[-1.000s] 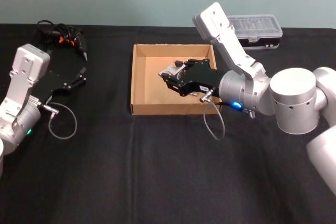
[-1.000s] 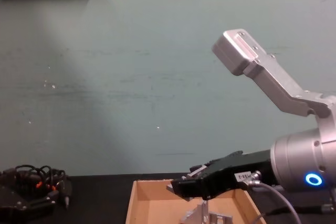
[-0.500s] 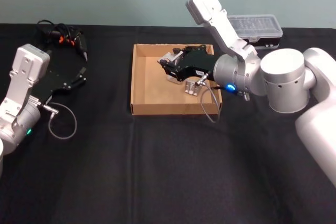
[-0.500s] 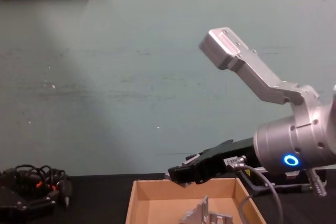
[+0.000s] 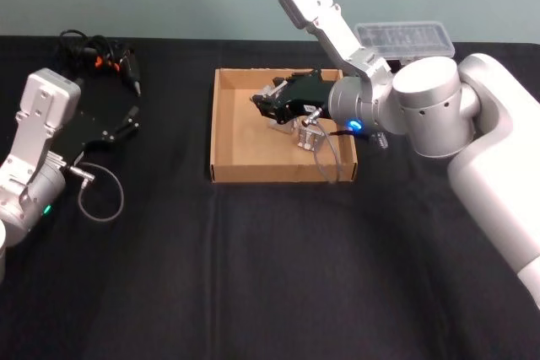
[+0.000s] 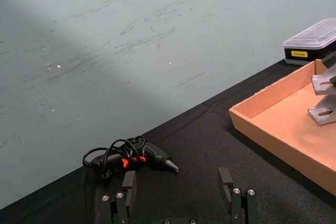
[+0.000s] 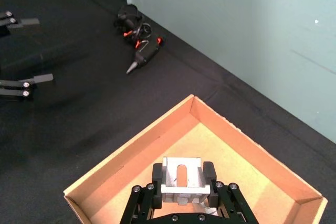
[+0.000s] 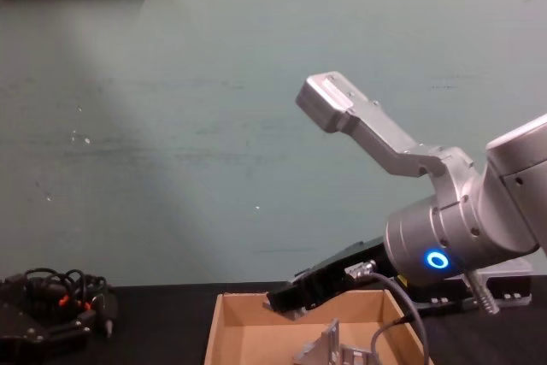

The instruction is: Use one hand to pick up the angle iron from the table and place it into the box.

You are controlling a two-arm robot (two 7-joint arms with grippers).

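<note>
Two angle irons were entered for this moment, and we kept them apart.

Item one: the angle iron [image 7: 181, 178], pinched across its width between the fingers of the right gripper [image 5: 272, 109]. Its slotted face lay toward the wrist camera, and the slot ran along the line of the fingers. We placed it over the far half of the box [image 5: 213, 124], within the walls and clear of the floor, about level with the far rim as seen from the chest.

Item two: a second angle iron [image 5: 309, 135], resting on the box floor on the robot's side of the gripper and a little to its right, near but apart.

Item three: the left gripper [image 5: 122, 128], fingers spread, held still above the table [image 5: 270, 276] well to the left of the box.

Our judgement: the bare floor lay straight below the held piece, so the release called for a short descent only. Any drift toward the robot risked the resting piece.
</note>
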